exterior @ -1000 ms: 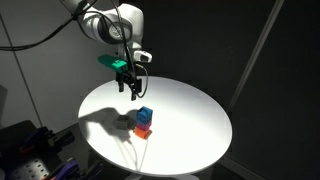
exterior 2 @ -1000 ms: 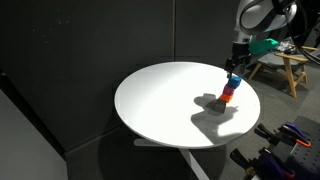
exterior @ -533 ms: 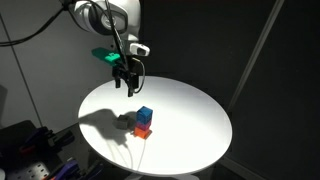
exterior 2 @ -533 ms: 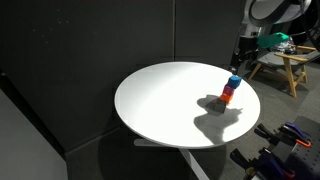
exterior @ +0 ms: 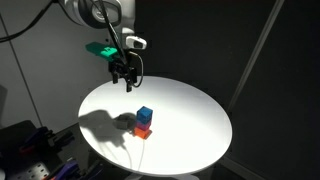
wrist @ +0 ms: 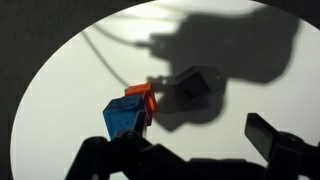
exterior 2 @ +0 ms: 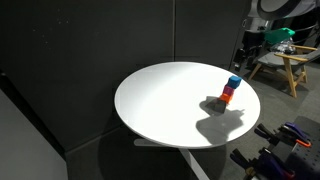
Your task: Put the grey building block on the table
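Your gripper [exterior: 130, 82] hangs above the far left part of the table [exterior: 195, 110] in an exterior view, well clear of the surface and touching nothing. In the wrist view its two dark fingers [wrist: 280, 145] stand wide apart with nothing held between them, so it is spread and empty. The grey block [wrist: 195, 88] sits on the table, just right of the three-block stack in that view. It is a small cube with flat faces and crisp edges, dull and matte, lying inside a darker shadow. You cannot tell whether it touches the stack. In both exterior views the block beside the stack can be told from its shadow. The stack is a blue block [exterior: 145, 114] resting squarely on a magenta block, which sits on a red-orange block [exterior: 143, 129], all the same cube shape and smooth-looking. The table is round, white, smooth and brightly lit against dark walls. A green part [exterior: 100, 49] sits on the wrist above the black fingers.
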### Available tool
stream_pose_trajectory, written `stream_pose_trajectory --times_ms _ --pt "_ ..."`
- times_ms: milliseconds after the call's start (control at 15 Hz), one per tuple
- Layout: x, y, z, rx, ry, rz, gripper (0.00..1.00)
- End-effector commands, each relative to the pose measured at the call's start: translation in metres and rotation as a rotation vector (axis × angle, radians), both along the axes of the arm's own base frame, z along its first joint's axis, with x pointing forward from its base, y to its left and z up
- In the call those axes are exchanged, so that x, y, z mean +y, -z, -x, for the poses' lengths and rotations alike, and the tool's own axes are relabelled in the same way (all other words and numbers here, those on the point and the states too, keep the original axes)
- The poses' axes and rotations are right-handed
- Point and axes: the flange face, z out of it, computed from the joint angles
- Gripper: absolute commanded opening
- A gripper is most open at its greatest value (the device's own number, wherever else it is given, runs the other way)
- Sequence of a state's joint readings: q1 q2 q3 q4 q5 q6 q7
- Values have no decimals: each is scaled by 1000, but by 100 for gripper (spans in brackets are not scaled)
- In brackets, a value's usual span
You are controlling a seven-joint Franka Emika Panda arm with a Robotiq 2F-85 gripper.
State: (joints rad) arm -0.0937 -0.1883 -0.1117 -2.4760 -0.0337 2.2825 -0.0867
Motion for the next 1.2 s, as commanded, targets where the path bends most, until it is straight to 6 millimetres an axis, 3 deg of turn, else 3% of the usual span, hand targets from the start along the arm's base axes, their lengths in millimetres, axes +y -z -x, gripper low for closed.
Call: stream_pose_trajectory --times_ms 0,667,1133 --pt "5 -13 14 -36 -28 -26 100" --pt "8 -51 43 -25 35 -35 100" --pt "22 -62 54 -40 86 -33 100"
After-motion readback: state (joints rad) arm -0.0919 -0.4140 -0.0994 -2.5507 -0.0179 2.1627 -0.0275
